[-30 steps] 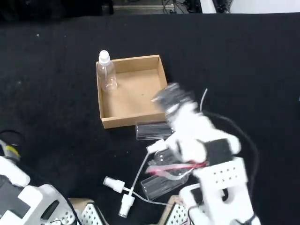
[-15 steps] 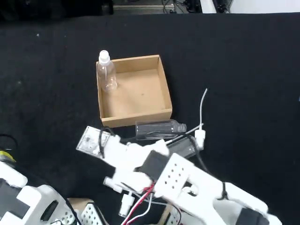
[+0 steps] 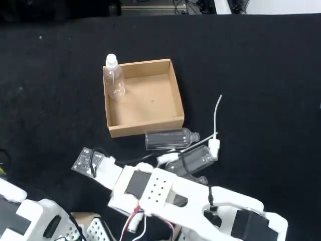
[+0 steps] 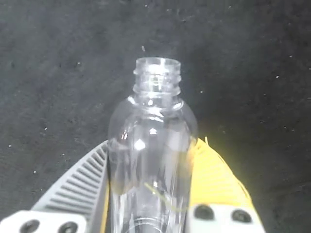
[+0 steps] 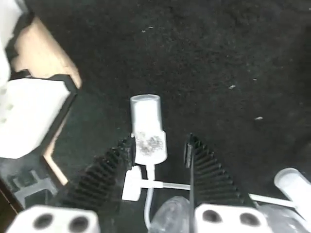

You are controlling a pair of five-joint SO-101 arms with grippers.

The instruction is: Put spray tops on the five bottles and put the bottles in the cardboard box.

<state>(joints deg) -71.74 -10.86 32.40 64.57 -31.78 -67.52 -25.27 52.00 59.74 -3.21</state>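
**Left tool** [image 4: 153, 145]: the grey and yellow fingers are clenched around a clear plastic bottle [image 4: 153, 111] that has no top. Its open threaded neck projects past the fingertips, above the black cloth-covered bench [image 4: 58, 58].

**Right tool** [image 5: 159, 143]: the black ribbed fingers are spread apart and grasp nothing. They straddle a white spray top [image 5: 148, 128] that lies on the bench. The top's body sits between the fingertips, close against one finger with a gap to the other, and its cap end points away from the tool. A thin white tube [image 5: 170, 185] crosses the bench nearer the wrist. A second spray top [image 5: 291, 180] lies off to one side.

**High view, near edge:** the white right arm [image 3: 160, 193] lies across the bench towards the left arm [image 3: 30, 216].

**Middle of the bench:** three uncapped clear bottles lie on their sides, one mostly hidden by the right arm.
- The nearer of the other two is just beyond the right arm.
- The farther lying bottle [image 3: 168, 139] is just in front of the near wall of the brown cardboard box [image 3: 145, 128].
- A third spray top [image 3: 214, 147] rests just beside the farther lying bottle's neck, and its long curved tube [image 3: 217, 113] points away from the arms.

**Far:** the open box holds a capped bottle [image 3: 113, 78], upright in its far left corner.
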